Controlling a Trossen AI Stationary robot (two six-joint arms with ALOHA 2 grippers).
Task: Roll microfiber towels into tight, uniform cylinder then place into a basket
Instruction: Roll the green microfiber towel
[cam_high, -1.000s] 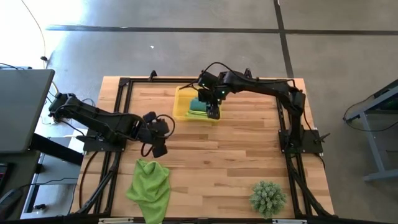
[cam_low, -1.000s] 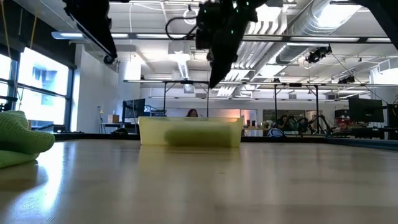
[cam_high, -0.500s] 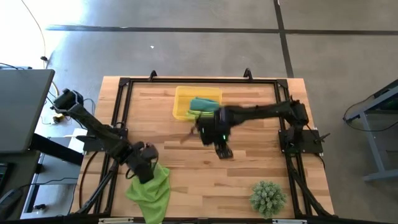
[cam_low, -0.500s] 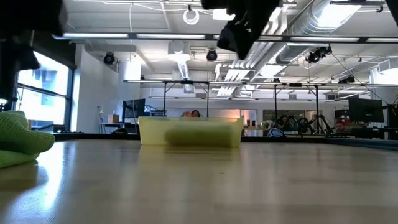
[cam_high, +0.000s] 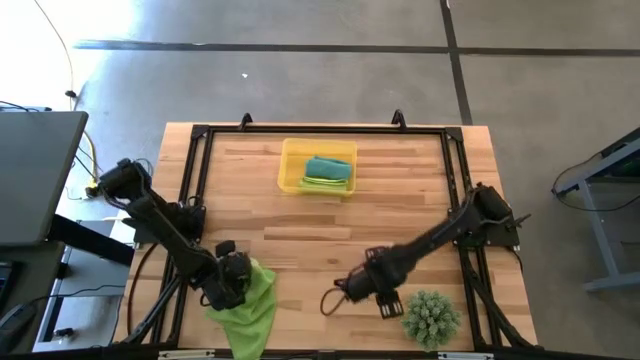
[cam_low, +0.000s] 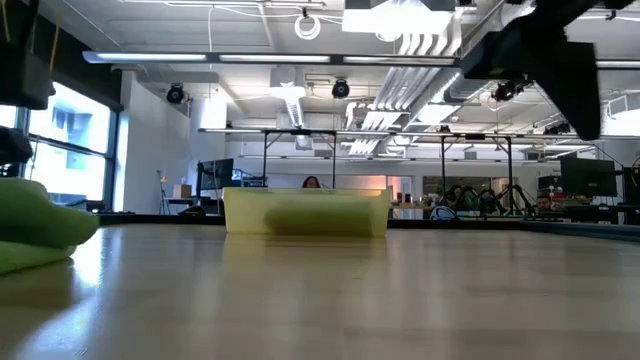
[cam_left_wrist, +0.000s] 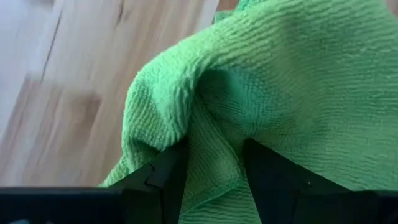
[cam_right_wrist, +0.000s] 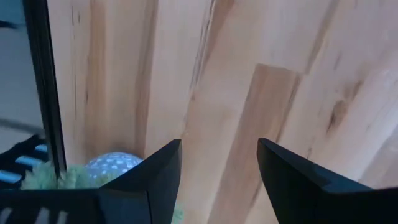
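Observation:
A crumpled lime-green microfiber towel (cam_high: 245, 308) lies on the table at the near left; it also shows in the low view (cam_low: 40, 225). My left gripper (cam_high: 232, 285) is down on the towel's far part, open, with a raised fold between its fingers (cam_left_wrist: 214, 155). The yellow basket (cam_high: 288, 170) stands at the far middle and holds a teal towel (cam_high: 326, 166) and a lime-green towel (cam_high: 322, 183), both rolled. My right gripper (cam_high: 385, 302) hangs open over bare wood at the near right (cam_right_wrist: 219, 152), beside the spiky plant (cam_high: 430, 317). My left gripper comes at the lime-green towel slanting down from above. Its open fingers (cam_left_wrist: 168, 171) stand on either side of a raised fold (cam_left_wrist: 214, 124), and the cloth lies against their inner sides. The towel rests on the table, slack.
A black frame (cam_high: 190, 180) runs around the table's edges. The spiky green plant's pot (cam_right_wrist: 112, 165) sits close to my right gripper. Bare wood lies between the basket and the near edge. A laptop (cam_high: 35, 175) stands off the table's left side.
My left gripper has swung toward the near edge and sunk onto the lime-green towel, whose top has flattened a little. My right gripper has left the basket and travelled toward the near edge, ending beside the plant. The rolled towels stay in the basket.

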